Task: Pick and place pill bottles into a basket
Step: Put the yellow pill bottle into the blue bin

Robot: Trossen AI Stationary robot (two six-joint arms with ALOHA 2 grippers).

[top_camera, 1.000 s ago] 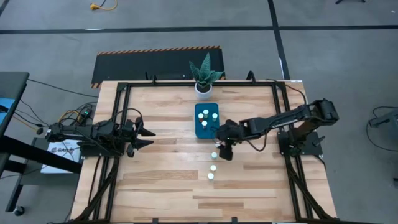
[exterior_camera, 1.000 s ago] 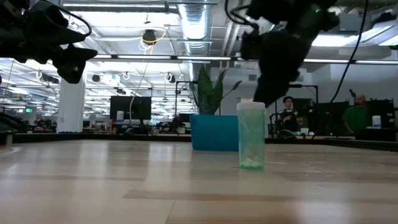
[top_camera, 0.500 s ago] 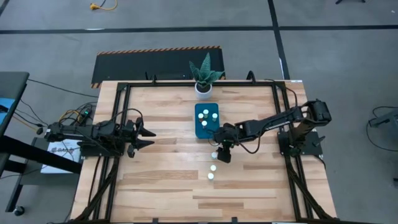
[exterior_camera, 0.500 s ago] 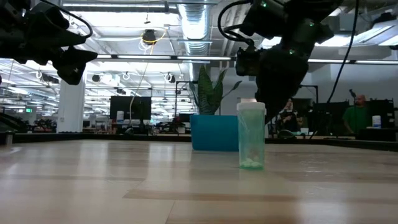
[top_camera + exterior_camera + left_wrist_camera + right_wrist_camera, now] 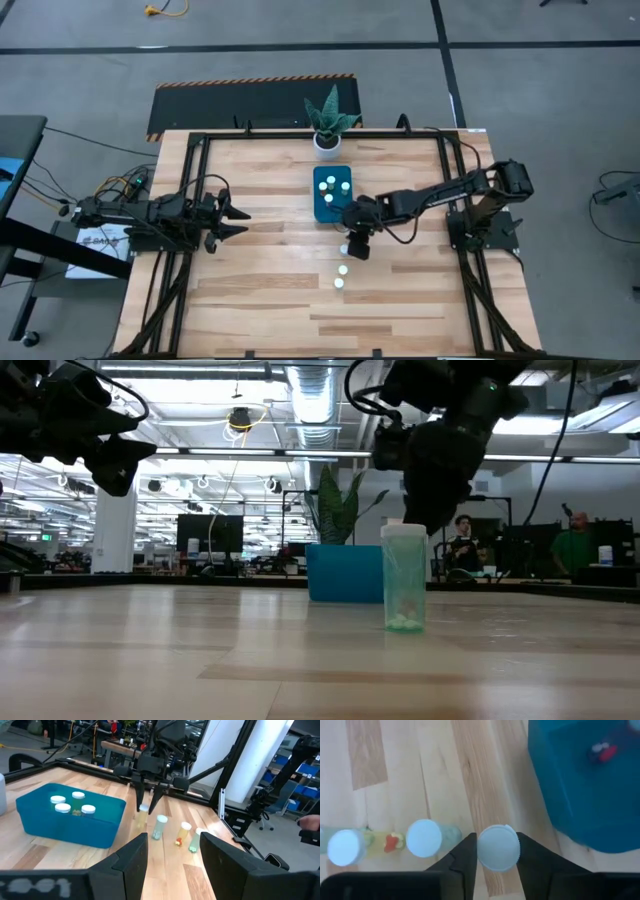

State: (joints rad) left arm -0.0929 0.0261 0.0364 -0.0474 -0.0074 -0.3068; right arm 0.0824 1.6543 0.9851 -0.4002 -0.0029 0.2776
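Nearest you, loose pill bottles (image 5: 338, 283) stand in a row on the table (image 5: 260, 300). Farther along, your right gripper (image 5: 498, 851) straddles one bottle's cap (image 5: 498, 847) — fingers pressed to both sides, clenched on it by the look of things. It's likely light, rigid, a bit slick — grip just under the cap. Just beyond sits the basket (image 5: 324, 207), four bottles inside. Your left gripper (image 5: 238, 213) waits far left, fingers apart.

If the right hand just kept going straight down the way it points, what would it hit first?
The right hand points down with a pill bottle's white cap already between its fingers, so it meets that bottle first, then probably the wooden table.
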